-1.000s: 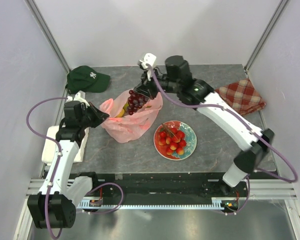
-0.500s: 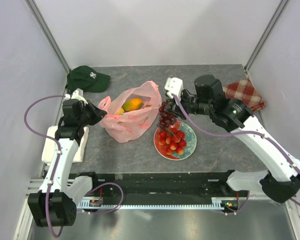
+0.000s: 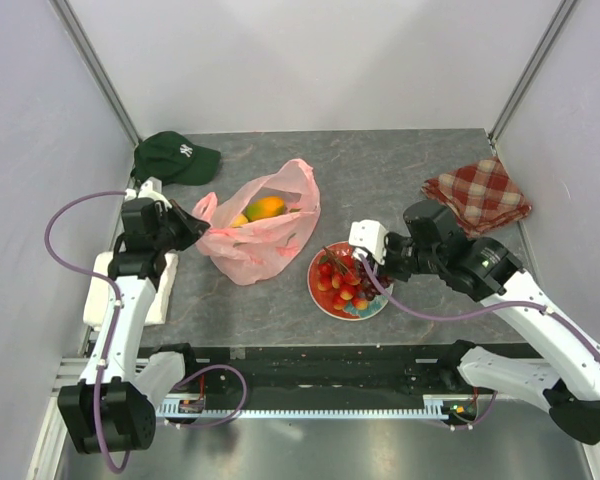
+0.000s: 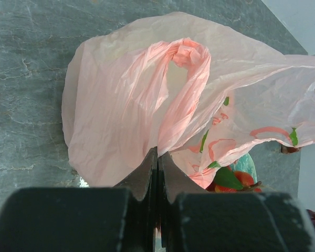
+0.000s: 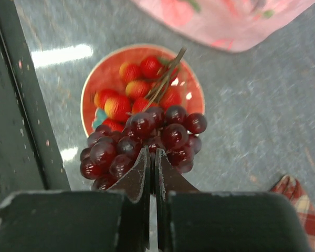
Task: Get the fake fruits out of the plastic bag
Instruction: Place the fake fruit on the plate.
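Clamping the right gripper (image 5: 151,153) down on the dark purple grape bunch (image 5: 173,134), jaws squeezed pretty much together, grapes bulging out around the tips. Dangling that bunch right over the red plate (image 5: 194,79), on the right arm's side of it and well clear of the bag. Hard telling whether touching the plate or just hovering above. Sitting on that same plate: the cluster of red berries (image 5: 138,88), stalk poking out toward the far side.

Over on the other side, pinching the plastic bag (image 3: 255,250) with the left gripper (image 4: 157,153), jaws likewise closed all the way on the thin pink film, right at the foot of one handle loop (image 4: 186,55). Lying crumpled on the table (image 3: 400,170) just left of the plate, mouth gaping toward the back wall. Showing inside that opening: the orange-yellow fruit (image 3: 267,207) and, tucked just beside it, the yellow lemon (image 3: 240,220).

Also lying around: a green cap (image 3: 175,157) near the far left corner and a red-checked cloth (image 3: 477,192) at the far right, both apart from the bag.
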